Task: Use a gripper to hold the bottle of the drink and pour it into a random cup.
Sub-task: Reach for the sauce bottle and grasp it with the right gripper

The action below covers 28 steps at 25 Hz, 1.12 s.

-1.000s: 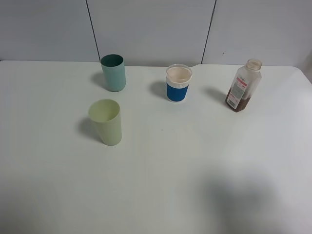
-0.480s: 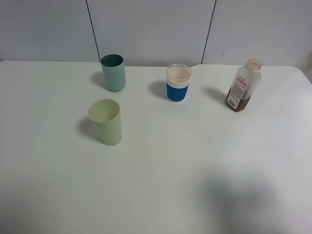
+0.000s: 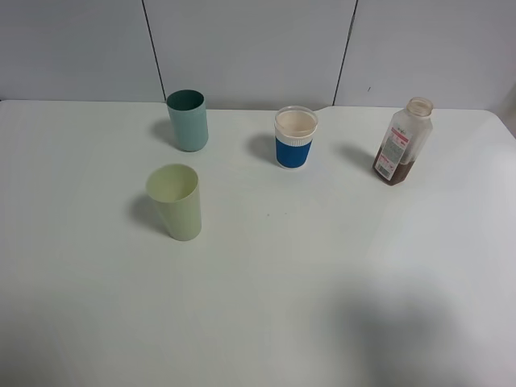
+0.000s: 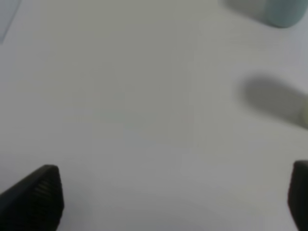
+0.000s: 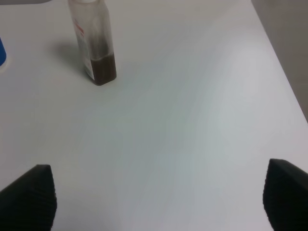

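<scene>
The clear bottle [image 3: 403, 141] stands upright at the back right of the white table, capless, with brown drink [image 3: 395, 172] in its bottom. It also shows in the right wrist view [image 5: 93, 43]. The white cup with the blue band [image 3: 295, 137] stands at the back centre, empty-looking. Neither arm shows in the high view. My right gripper [image 5: 156, 199] is open, its dark fingertips [image 5: 29, 197] wide apart over bare table, well short of the bottle. My left gripper [image 4: 173, 197] is open over bare table.
A tall teal cup [image 3: 187, 120] stands at the back left; its edge shows in the left wrist view [image 4: 284, 12]. A pale green cup [image 3: 175, 201] stands in front of it. The table's right edge [image 5: 276, 57] runs near the bottle. A grey panelled wall is behind.
The shadow on the near right of the table has not shifted. The bottle and cups have not moved.
</scene>
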Each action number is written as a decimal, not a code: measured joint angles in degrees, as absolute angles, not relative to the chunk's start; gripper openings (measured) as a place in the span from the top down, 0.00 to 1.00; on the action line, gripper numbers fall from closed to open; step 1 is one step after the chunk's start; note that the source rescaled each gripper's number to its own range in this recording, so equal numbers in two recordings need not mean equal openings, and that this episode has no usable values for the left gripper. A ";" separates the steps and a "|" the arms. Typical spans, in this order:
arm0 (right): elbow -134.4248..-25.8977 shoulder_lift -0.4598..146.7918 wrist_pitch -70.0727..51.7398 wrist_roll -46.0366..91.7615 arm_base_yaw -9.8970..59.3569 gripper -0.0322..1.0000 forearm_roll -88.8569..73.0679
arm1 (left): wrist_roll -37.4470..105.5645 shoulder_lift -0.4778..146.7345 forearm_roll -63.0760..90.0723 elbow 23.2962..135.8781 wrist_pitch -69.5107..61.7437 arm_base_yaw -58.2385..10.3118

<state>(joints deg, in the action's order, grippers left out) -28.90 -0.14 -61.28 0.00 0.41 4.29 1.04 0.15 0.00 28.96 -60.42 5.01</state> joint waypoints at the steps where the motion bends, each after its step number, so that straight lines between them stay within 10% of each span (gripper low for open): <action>1: -28.97 -0.14 -61.03 0.00 0.92 0.12 4.40 | 1.04 0.45 0.30 28.96 -60.42 5.54; 28: -30.52 27.12 -40.91 -1.05 9.08 0.12 8.08 | 1.04 0.57 0.00 28.96 -60.42 6.19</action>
